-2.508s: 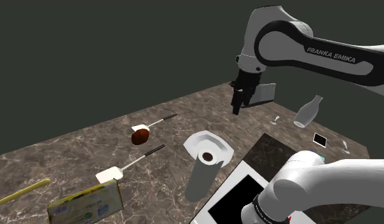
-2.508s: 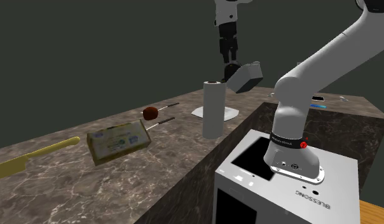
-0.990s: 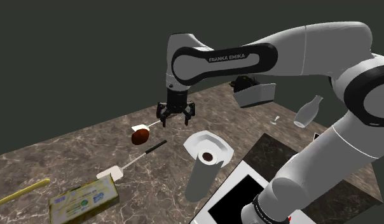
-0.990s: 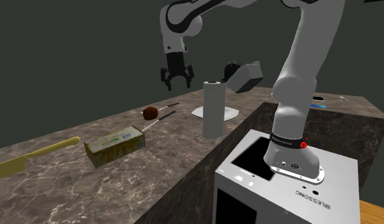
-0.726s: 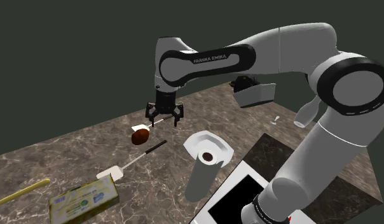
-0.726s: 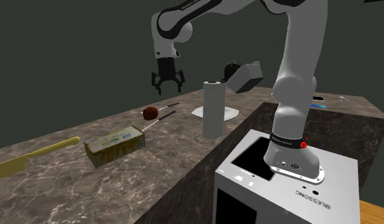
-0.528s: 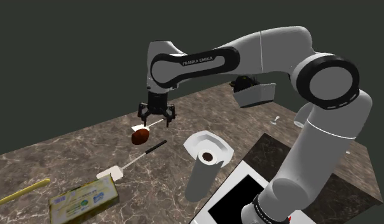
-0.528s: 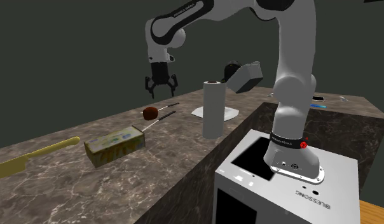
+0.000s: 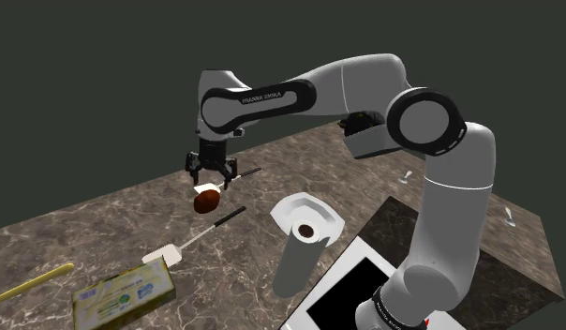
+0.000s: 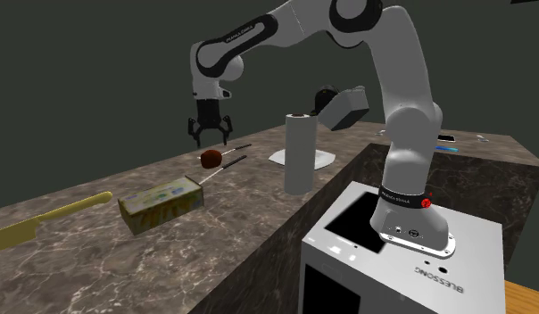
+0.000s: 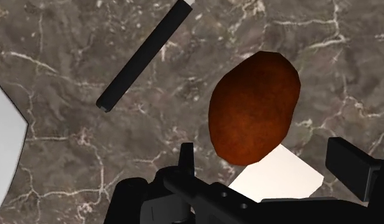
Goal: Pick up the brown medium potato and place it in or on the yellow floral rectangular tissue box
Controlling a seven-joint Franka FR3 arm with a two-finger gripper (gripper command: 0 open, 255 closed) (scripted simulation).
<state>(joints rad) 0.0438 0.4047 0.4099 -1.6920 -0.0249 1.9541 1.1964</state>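
Your claw hangs with fingers apart at the shoulder view's centre-left, just above the potato, placed to straddle it. In the second exterior view, the tissue box lies lower left of it. In the wrist view, the potato sits ahead between the spread fingers, untouched.

One potato, two black-handled spatulas, one tissue box, one paper roll, one yellow utensil.
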